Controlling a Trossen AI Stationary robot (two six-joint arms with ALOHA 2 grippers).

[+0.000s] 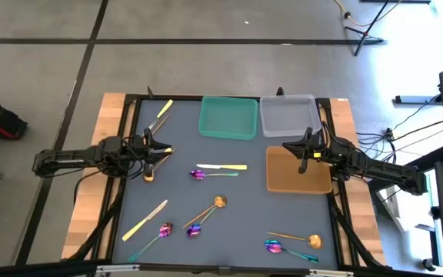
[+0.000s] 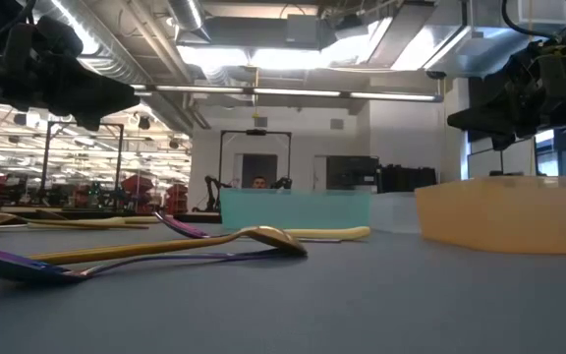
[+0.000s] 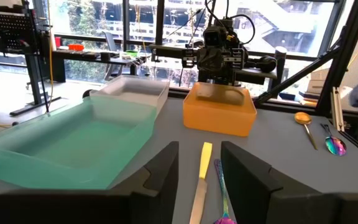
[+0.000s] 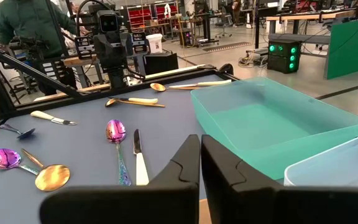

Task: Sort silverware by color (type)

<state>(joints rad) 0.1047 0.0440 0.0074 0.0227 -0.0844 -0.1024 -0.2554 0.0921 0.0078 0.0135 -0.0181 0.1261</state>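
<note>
The silverware lies scattered flat on the dark mat [image 1: 244, 223]. Pale yellow knives [image 1: 221, 166] [image 1: 144, 220] [image 1: 164, 108], copper spoons [image 1: 220, 202] [image 1: 314, 241] [image 1: 148, 175] and purple-blue spoons with teal handles [image 1: 198, 175] [image 1: 274, 246] [image 1: 165, 229] are spread over it. My left gripper [image 3: 199, 163] hovers level at the table's left side [image 1: 166, 151], open, with nothing between its fingers. Beyond it on the mat lie a knife [image 3: 202, 177] and a purple spoon [image 3: 224, 199]. My right gripper [image 4: 201, 155] hovers level at the right side [image 1: 289, 146], above the orange tray's far edge, shut on nothing.
A green tray [image 1: 228, 117] and a grey tray [image 1: 288, 114] stand along the far edge, and an orange tray [image 1: 298, 171] stands at the right. A black frame rims the mat. A person [image 4: 23, 25] stands beyond the table's left side.
</note>
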